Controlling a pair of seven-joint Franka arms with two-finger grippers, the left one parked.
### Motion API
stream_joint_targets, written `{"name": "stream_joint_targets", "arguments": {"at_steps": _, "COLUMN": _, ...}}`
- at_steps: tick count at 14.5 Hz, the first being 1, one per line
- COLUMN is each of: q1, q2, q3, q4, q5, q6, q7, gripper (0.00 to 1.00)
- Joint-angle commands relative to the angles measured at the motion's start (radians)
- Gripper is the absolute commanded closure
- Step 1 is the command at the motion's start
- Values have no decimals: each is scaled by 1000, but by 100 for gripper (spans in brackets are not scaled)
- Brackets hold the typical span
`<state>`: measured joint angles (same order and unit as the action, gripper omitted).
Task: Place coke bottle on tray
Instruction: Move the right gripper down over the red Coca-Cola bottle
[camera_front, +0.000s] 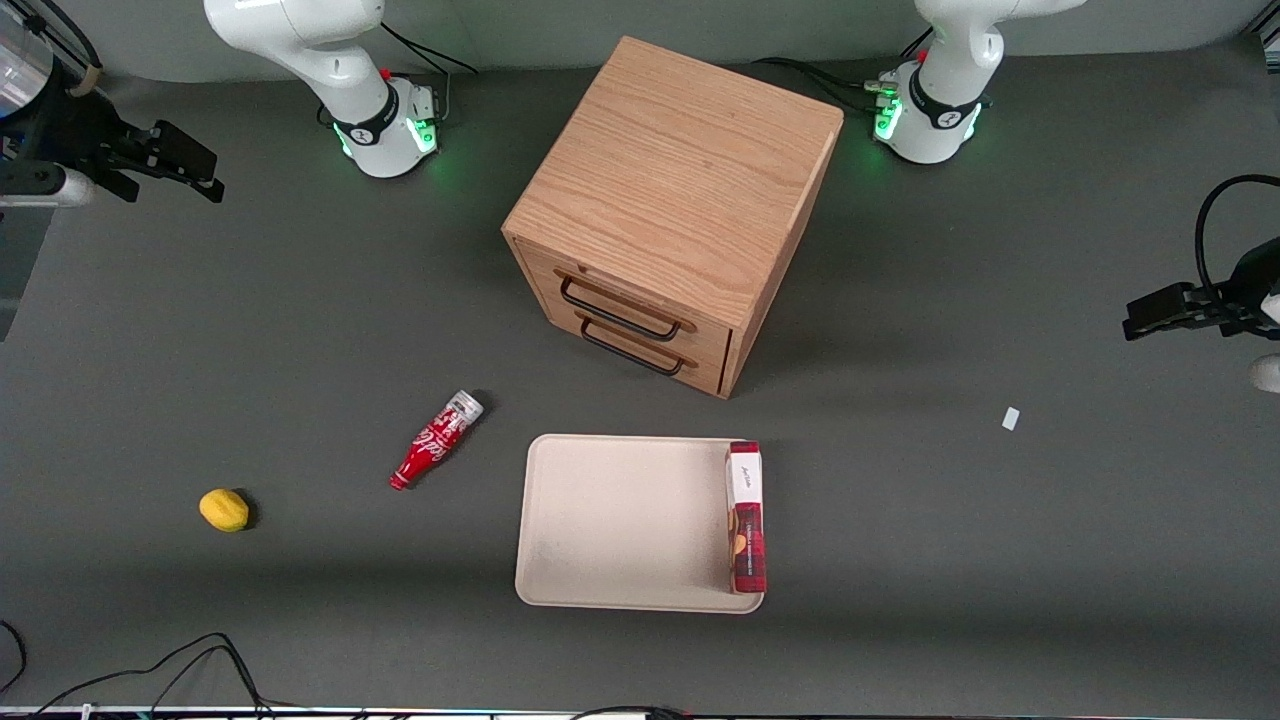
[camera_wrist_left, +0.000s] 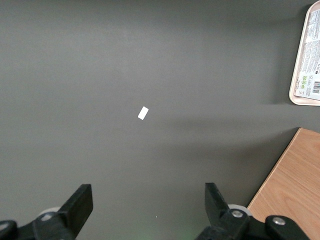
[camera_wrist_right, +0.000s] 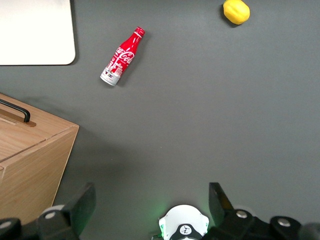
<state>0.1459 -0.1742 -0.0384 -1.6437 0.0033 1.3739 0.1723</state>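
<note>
The coke bottle (camera_front: 436, 440) is a small red bottle with white script. It lies on its side on the dark table beside the tray, its silvery flat end pointing toward the cabinet. It also shows in the right wrist view (camera_wrist_right: 121, 57). The beige tray (camera_front: 620, 520) lies flat in front of the cabinet's drawers, nearer to the front camera; a corner of it shows in the right wrist view (camera_wrist_right: 35, 30). My gripper (camera_front: 195, 165) hangs high over the working arm's end of the table, well away from the bottle. It is open and empty (camera_wrist_right: 150, 202).
A wooden two-drawer cabinet (camera_front: 680, 180) stands mid-table. A red plaid box (camera_front: 746, 520) lies along the tray's edge toward the parked arm. A yellow lemon (camera_front: 224, 510) lies toward the working arm's end, beside the bottle. A white scrap (camera_front: 1010, 418) lies toward the parked arm's end.
</note>
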Motion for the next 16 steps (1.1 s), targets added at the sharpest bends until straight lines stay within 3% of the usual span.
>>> {"name": "stream_joint_targets", "arguments": {"at_steps": 1, "q1": 0, "q2": 56, "q3": -1, "q4": 106, "q5": 12, "q6": -77, "q7": 25, "gripper": 0}}
{"name": "stream_joint_targets", "arguments": {"at_steps": 8, "q1": 4, "q2": 100, "q3": 5, "q4": 111, "q5": 29, "q6": -86, "q7": 45, "gripper": 0}}
{"name": "stream_joint_targets", "arguments": {"at_steps": 13, "q1": 4, "q2": 275, "q3": 66, "q4": 108, "q5": 98, "q6": 92, "q7": 352, "gripper": 0}}
{"name": "stream_joint_targets", "arguments": {"at_steps": 16, "q1": 6, "q2": 410, "q3": 89, "q4": 47, "q5": 96, "q6": 268, "q7": 511, "gripper": 0}}
